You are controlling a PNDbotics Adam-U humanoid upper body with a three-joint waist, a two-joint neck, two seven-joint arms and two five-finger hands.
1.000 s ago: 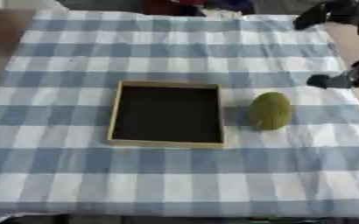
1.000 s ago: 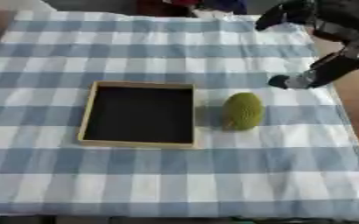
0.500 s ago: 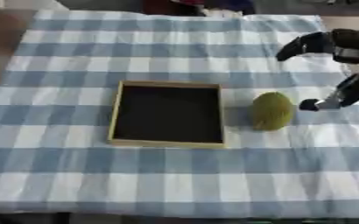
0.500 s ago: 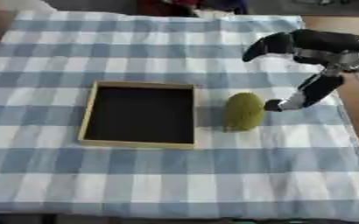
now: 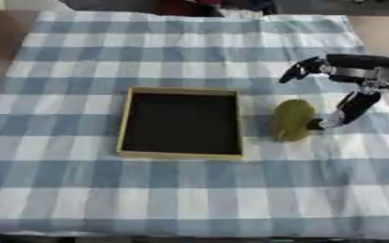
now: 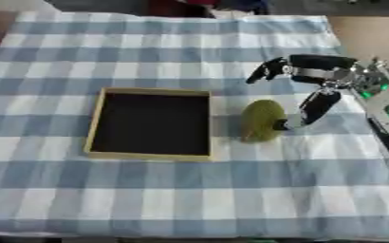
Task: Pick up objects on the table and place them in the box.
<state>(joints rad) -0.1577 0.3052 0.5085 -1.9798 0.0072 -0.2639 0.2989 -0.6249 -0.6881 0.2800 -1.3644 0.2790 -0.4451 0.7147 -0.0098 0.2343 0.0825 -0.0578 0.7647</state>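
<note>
While reaching in from right side: right hand (image 6: pixel 318 85) spread open, thumb tip at green fruit (image 6: pixel 262 120), other fingers up above it. Fruit on checked cloth (image 6: pixel 189 190), just left of hand. Box (image 6: pixel 151 124) further left, empty.

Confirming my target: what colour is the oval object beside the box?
Olive green, clearest in the right eye view.

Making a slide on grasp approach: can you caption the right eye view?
Right hand reaches an oval green fruit beside the empty wooden box on a blue checked tablecloth.
</note>
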